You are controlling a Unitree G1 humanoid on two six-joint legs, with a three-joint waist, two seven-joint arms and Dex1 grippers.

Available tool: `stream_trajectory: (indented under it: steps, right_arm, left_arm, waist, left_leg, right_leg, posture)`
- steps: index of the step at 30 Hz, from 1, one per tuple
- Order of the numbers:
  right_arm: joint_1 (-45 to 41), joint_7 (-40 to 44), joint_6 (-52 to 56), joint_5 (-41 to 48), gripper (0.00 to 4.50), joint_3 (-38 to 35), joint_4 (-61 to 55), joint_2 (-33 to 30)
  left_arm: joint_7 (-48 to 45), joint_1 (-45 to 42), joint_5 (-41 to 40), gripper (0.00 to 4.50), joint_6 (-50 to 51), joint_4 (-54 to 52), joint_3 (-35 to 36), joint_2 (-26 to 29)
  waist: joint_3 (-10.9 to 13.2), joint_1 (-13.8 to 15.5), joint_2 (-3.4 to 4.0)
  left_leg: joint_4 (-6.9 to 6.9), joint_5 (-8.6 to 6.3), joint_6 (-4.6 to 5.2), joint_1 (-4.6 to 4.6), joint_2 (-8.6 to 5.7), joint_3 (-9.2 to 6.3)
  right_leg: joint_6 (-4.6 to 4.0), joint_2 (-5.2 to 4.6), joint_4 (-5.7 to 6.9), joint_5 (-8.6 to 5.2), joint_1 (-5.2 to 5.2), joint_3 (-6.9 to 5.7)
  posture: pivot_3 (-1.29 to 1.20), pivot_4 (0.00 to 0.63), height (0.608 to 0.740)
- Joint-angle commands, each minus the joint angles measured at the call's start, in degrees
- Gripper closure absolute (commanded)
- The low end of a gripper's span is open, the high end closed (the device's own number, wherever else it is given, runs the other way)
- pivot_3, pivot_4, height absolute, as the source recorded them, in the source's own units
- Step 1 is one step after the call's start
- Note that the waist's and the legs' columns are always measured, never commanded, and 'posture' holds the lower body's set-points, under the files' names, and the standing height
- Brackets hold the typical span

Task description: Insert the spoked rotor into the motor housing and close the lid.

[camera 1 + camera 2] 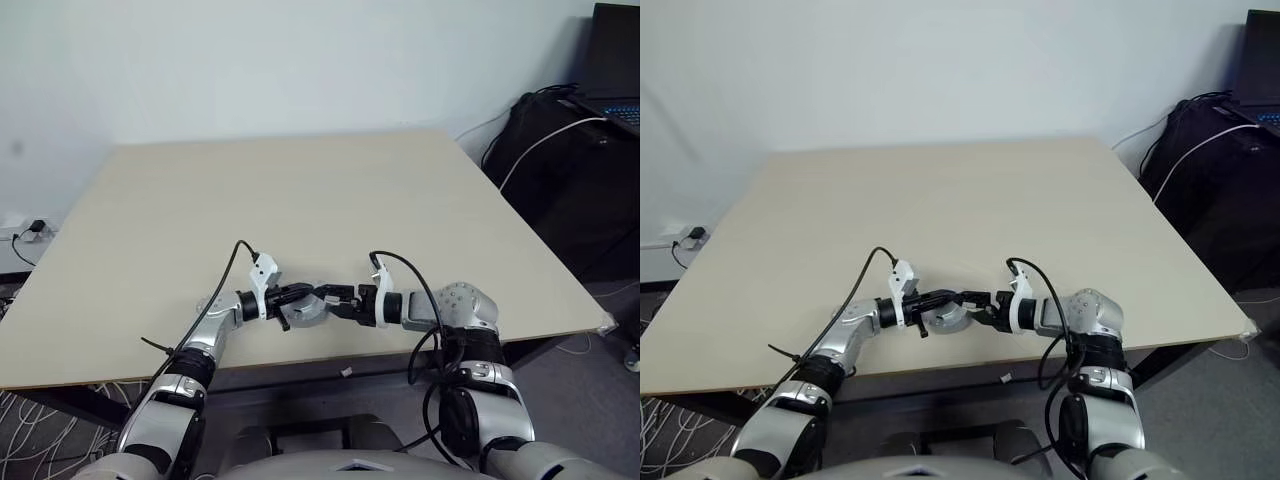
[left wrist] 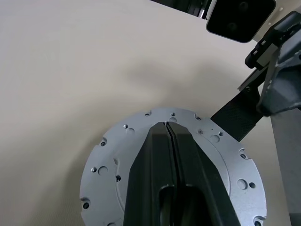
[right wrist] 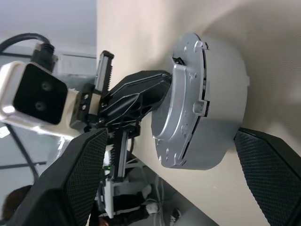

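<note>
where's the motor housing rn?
In the head views the motor housing sits near the table's front edge, centred between the two arms. The shut left end effector lies across its top; the open right end effector straddles it.

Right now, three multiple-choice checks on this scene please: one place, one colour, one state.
1. Where is the round grey metal motor housing?
A) near the table's front edge, between the two arms
B) at the table's far corner
C) on the floor

2. What colour is the top of the large rectangular table?
A) black
B) pale beige
C) red

3. What state is the right gripper in?
A) shut on a cable
B) shut, empty
C) open, one finger on either side of the housing

Answers:
1 A: the head views show it by the front edge, between the arms.
2 B: the whole top is beige.
3 C: the right wrist view shows the fingers spread wide.
</note>
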Motion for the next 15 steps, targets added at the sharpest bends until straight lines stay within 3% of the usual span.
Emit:
stream_trajectory:
  steps: [1, 9, 15]
  right_arm:
    - [-3.04, 0.13, -3.37, 0.52, 0.01, 0.06, 1.45, 1.35]
    - [-3.49, -3.40, -7.89, -2.60, 0.01, 0.28, 6.65, 1.34]
    - [-3.23, -3.72, -8.04, -2.12, 0.01, 0.13, 6.88, 1.44]
  left_arm:
    - [0.09, 2.62, 3.25, 4.50, 1.51, 5.16, -2.19, -0.02]
    - [-0.06, 1.96, 3.41, 4.50, 0.06, 7.59, -1.89, -0.20]
    - [-0.17, 0.76, 3.62, 4.50, -1.66, 10.77, -1.61, -0.31]
  waist:
    - [-0.02, -0.13, -0.01]
    - [-0.24, -0.85, -0.07]
    - [-0.32, -1.32, -0.11]
  left_leg:
    - [0.00, 0.00, 0.00, 0.01, 0.01, 0.00]
    - [0.00, 0.01, 0.01, 0.05, 0.01, -0.04]
    - [0.01, -0.01, -0.02, 0.64, 0.01, -0.05]
  right_leg:
    - [-0.01, 0.00, 0.01, 0.00, 0.00, 0.00]
    - [0.01, 0.04, 0.10, 0.00, 0.03, 0.01]
    - [-0.07, 0.02, 0.06, -0.06, 0.29, 0.01]
  posture:
    - [0.00, 0.000, 0.740]
    - [0.00, 0.000, 0.740]
    - [0.00, 0.000, 0.740]
